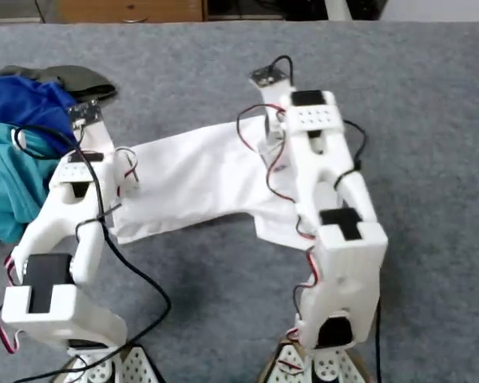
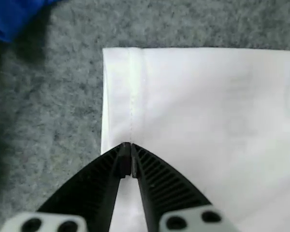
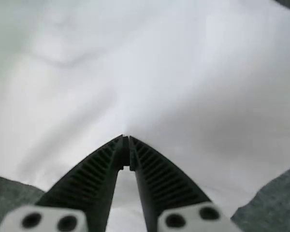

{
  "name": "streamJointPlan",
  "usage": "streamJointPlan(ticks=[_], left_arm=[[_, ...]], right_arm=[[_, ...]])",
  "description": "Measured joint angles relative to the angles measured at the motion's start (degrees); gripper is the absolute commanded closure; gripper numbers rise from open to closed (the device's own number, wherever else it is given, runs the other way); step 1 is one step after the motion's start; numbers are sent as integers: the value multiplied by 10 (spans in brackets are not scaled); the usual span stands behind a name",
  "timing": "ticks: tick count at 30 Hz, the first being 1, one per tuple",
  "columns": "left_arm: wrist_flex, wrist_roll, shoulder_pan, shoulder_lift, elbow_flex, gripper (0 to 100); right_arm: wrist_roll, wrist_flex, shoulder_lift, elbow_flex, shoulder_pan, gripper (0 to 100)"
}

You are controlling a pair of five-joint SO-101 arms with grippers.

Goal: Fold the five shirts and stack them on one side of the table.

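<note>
Left arm [image 1: 70, 199], right arm [image 1: 329, 163] extended — jaws closed.

Grey felt-like table cover [image 1: 431, 120] spreads throughout; a wooden drawer front [image 1: 132, 9] lines the far edge.

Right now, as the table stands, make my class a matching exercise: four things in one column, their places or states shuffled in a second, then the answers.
Things
1 white shirt
2 blue shirt
3 teal shirt
4 left claw

Places or states
A shut on the white shirt's hemmed edge
B folded in half
C bunched up at the left, nearer the robot
D bunched up at the left, behind the teal one

Pairs: 1-B, 2-D, 3-C, 4-A
</note>
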Motion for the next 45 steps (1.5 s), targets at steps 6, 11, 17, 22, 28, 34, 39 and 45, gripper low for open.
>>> streamJointPlan(ticks=[6, 11, 17, 22, 28, 34, 39, 45], left_arm=[[0, 0, 0, 2, 0, 981], [0, 0, 0, 5, -5, 981], [0, -11, 0, 5, -5, 981], [0, -14, 0, 5, -5, 981], [0, -14, 0, 5, -5, 981], [0, -14, 0, 5, -5, 981], [0, -14, 0, 5, -5, 981], [0, -14, 0, 5, -5, 981]], right_arm=[[-1, 14, 36, -4, -2, 993], [-1, 61, 33, -5, -2, 993], [4, 68, -4, 40, -8, 994], [4, 40, -18, 125, -9, 994], [4, 1, -132, 244, 13, 994], [16, -43, -277, 331, 18, 994], [25, -65, -299, 381, 20, 994], [26, -113, -299, 398, 53, 992]])
